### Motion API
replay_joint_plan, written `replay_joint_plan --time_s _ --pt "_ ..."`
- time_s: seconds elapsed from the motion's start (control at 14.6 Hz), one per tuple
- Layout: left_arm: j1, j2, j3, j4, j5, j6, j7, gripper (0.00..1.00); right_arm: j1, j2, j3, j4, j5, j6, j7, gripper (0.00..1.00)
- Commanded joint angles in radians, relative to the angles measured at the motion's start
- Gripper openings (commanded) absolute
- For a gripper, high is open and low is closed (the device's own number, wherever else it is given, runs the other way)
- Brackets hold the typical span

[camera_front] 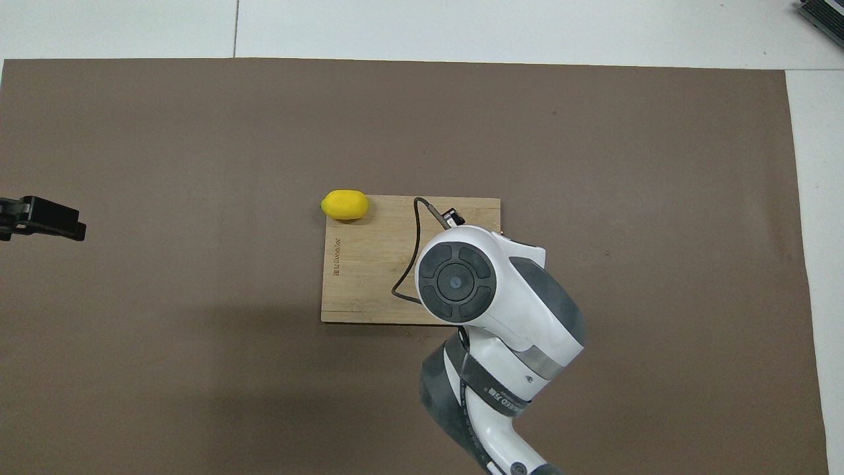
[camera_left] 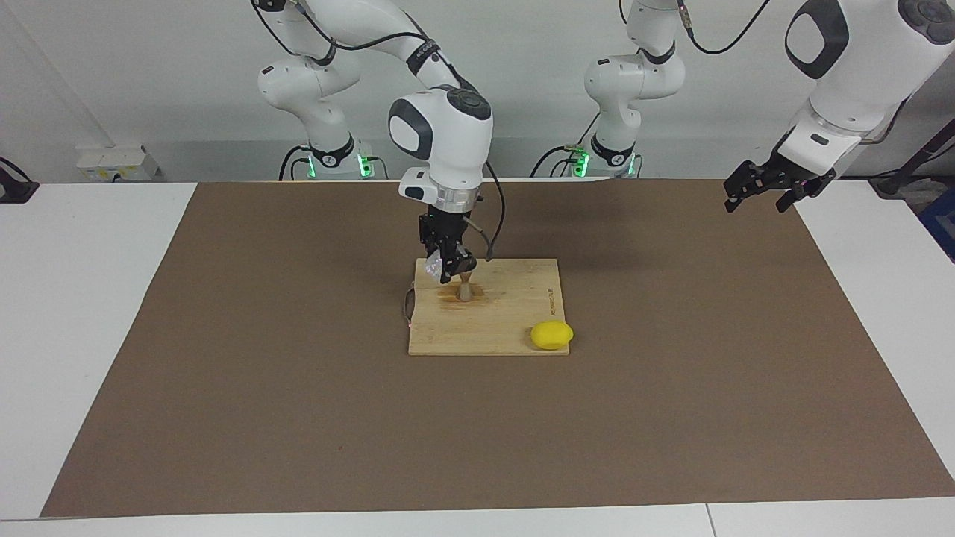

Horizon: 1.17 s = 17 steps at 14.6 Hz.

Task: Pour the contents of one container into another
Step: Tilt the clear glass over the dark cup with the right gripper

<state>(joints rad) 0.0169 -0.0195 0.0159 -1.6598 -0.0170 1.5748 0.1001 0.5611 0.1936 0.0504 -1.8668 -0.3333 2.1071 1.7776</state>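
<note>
While the right tool (camera_left: 448,270) grips the clear cup (camera_left: 433,266) tipped over the jigger (camera_left: 465,289) mid-board, pouring looks underway. Left tool (camera_left: 772,186) waits open, empty, at three o'clock. Remaining: upright cup, set down.

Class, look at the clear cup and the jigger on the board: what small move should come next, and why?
Probably tilt a little further: the right pincer holds the clear cup tipped over the jigger standing on the wooden board, so pouring looks underway.
</note>
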Motion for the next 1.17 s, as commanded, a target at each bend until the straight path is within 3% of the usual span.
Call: replay_joint_plan --time_s 0.0,1.1 --pt "-0.017 -0.016 0.006 -0.005 0.015 0.004 -0.023 1.00 -0.003 -0.022 0.006 -0.022 -0.012 0.005 0.034 0.00" --pt "-0.017 -0.017 -0.017 -0.005 0.014 0.004 -0.051 1.00 -0.047 0.000 0.006 0.018 0.220 -0.001 -0.004 0.00"
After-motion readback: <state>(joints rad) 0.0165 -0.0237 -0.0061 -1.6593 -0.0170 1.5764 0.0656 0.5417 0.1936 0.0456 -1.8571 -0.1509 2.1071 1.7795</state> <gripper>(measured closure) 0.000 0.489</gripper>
